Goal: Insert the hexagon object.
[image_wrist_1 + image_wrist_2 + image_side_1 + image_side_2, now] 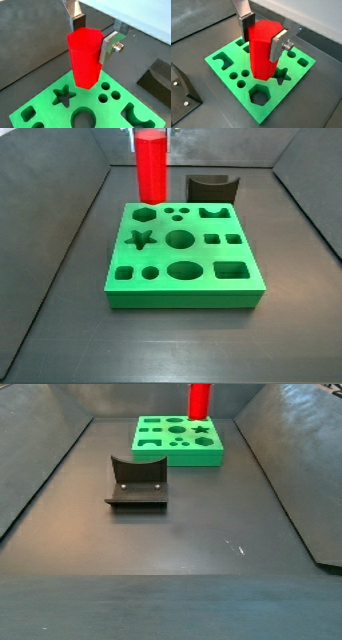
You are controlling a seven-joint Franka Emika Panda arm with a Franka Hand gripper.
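The hexagon object [85, 57], a tall red faceted peg, is held upright in the gripper [92, 36], clamped between a silver finger [109, 46] and the opposite dark pad near its upper end. Its lower end is seen over the green block [238, 62] in both wrist views, near the star hole [63, 95]; whether it touches the block cannot be told. The hexagonal hole [259, 94] is seen open and unfilled. In a side view the peg [150, 166] stands at the block's 11 o'clock corner, with the dark grey curved piece [213, 188] on the surface [160, 343] behind the block at 1 o'clock
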